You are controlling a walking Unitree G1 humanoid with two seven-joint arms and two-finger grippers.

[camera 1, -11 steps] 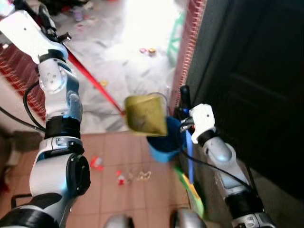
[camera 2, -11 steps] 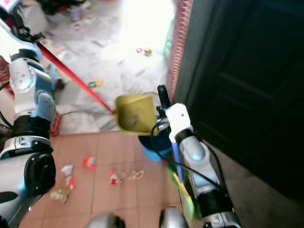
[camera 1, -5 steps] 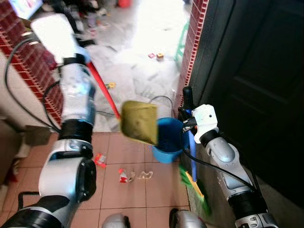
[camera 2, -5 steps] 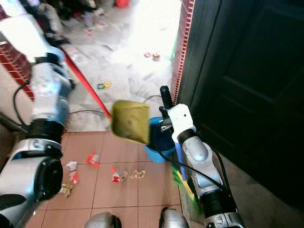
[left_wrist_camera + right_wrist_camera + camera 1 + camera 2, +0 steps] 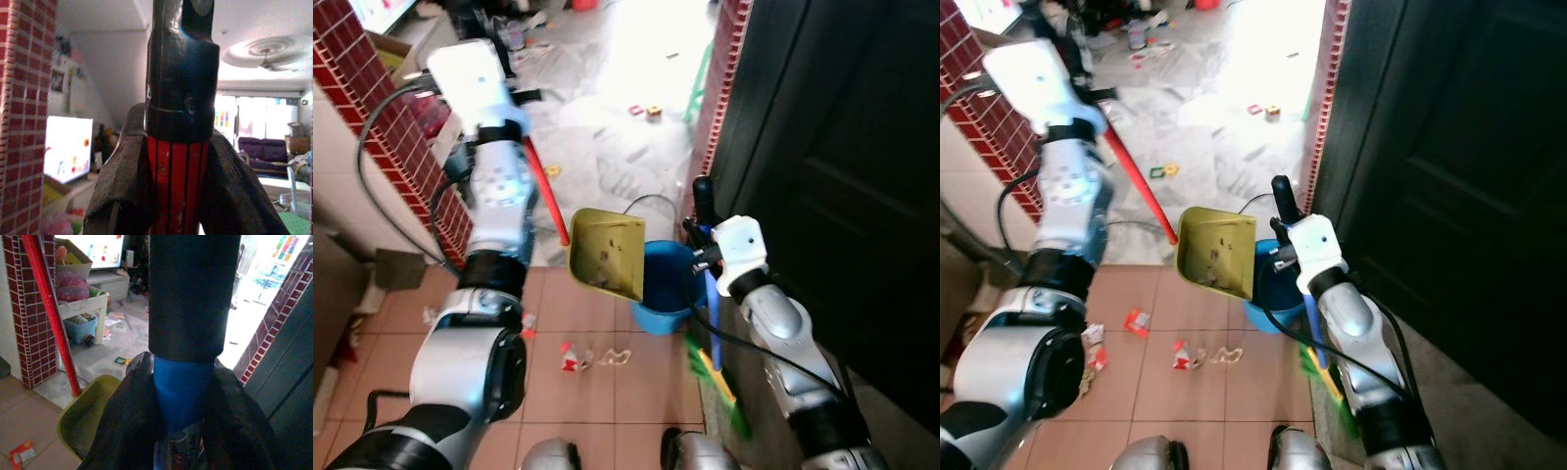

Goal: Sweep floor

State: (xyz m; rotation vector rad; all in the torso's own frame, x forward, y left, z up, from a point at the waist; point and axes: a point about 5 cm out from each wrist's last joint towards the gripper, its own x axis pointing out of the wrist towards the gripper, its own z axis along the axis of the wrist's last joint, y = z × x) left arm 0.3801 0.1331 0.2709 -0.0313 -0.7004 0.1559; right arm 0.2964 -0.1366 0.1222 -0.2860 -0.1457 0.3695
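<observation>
My left gripper (image 5: 178,186) is shut on the red handle (image 5: 546,196) of a yellow-green dustpan (image 5: 607,257). The pan hangs tilted at the left rim of a blue bucket (image 5: 668,292), and bits of dirt show inside it. On the right, a blue broom handle (image 5: 709,315) with a black top stands upright next to the bucket, and my right gripper (image 5: 182,406) is shut on it. The broom's green bristles (image 5: 717,380) rest on the floor below. Scraps of litter (image 5: 595,357) lie on the terracotta tiles in front of the bucket.
A dark door (image 5: 842,176) fills the right side, edged by a red brick pillar (image 5: 724,88). A brick wall (image 5: 372,108) and black cables run along the left. More litter (image 5: 1136,321) lies on the tiles, with toys (image 5: 643,111) on the bright marble floor beyond.
The view has swung and sharpened. My left arm has come in toward the middle, and the dustpan's open mouth now faces up toward me beside the bucket. The right arm holds still.
</observation>
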